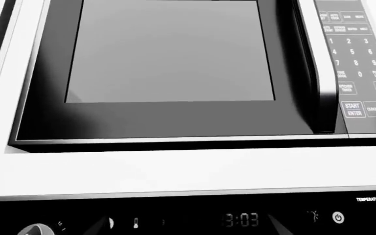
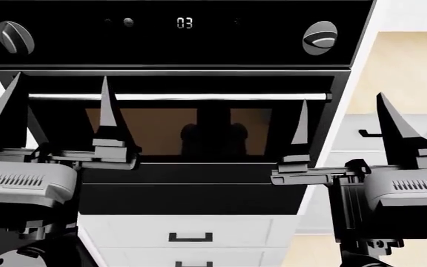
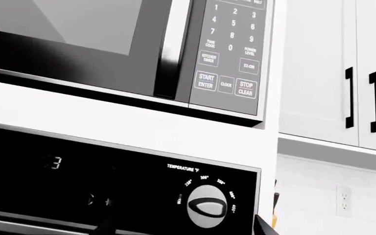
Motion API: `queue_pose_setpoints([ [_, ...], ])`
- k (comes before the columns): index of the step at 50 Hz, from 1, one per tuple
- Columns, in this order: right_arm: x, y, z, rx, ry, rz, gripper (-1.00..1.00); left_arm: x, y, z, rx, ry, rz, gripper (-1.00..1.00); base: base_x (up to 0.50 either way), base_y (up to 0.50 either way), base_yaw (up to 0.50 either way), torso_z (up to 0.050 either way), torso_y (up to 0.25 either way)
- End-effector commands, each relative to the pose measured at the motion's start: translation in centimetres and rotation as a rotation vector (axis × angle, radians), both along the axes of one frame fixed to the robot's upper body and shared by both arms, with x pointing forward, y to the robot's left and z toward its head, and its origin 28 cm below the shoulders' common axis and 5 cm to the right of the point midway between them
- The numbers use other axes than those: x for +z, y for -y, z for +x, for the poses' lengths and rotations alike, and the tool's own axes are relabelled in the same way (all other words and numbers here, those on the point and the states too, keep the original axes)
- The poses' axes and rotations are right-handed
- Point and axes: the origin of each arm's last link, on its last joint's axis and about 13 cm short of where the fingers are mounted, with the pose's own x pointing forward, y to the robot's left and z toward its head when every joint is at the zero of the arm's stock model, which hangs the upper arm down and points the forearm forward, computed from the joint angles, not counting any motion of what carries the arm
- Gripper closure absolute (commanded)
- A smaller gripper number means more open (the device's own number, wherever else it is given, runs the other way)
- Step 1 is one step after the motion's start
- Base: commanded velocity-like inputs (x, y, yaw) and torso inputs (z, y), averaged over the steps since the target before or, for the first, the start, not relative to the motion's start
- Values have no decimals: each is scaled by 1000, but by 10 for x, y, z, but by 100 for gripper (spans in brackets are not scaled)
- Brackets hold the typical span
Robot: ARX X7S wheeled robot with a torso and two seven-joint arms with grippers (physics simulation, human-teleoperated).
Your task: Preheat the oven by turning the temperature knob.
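Observation:
The black oven (image 2: 198,130) fills the head view, with a brown window, a silver bar handle (image 2: 176,96) and a panel showing white digits. The temperature knob (image 2: 319,38) sits at the panel's right end; another knob (image 2: 15,36) is at the left end. In the right wrist view the temperature knob (image 3: 207,206) lies under a "TEMPERATURE °F" label, between my two dark fingertips (image 3: 263,226). My left gripper (image 2: 58,119) and right gripper (image 2: 347,133) are both open and empty, pointing up in front of the oven door, below the panel and apart from the knobs.
A microwave (image 1: 168,54) with a keypad (image 3: 230,49) is built in above the oven. White drawers with black handles (image 2: 191,237) lie below it. White cabinet doors (image 3: 361,100) and a wall outlet (image 3: 343,200) are to the right.

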Motion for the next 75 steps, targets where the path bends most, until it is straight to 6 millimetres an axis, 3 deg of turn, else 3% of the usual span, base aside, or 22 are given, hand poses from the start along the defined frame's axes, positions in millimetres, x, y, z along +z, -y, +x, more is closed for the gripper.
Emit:
queue_pose_setpoints([
  [1,0,0,0,0,-6,3,-100,0,-1,0,13,-5,-3,-100,0,0,0,37,0],
  [33,0,-1,1,-1,-9,-8,-100,1,0,1,22,-5,-2,-100,0,-107,0,1,0],
  [41,3,2,4,-81,-31,-45,-100,2,-2,1,24,-7,-5,-100,0,0,0,0,0],
  [51,14,9,21,-226,-92,-252,-100,3,-2,-1,23,-8,-8,-100,0,0,0,0,0],
  [58,2,8,31,-401,-244,-468,-100,5,-4,-1,26,-5,-16,-100,0,0,0,0,0],
  [67,5,9,33,-472,-246,-645,-100,5,-4,-1,27,-5,-18,-100,0,0,0,0,0],
  [75,30,11,40,-508,-212,-805,-100,4,-3,-1,23,-10,-16,-100,0,0,0,0,0],
])
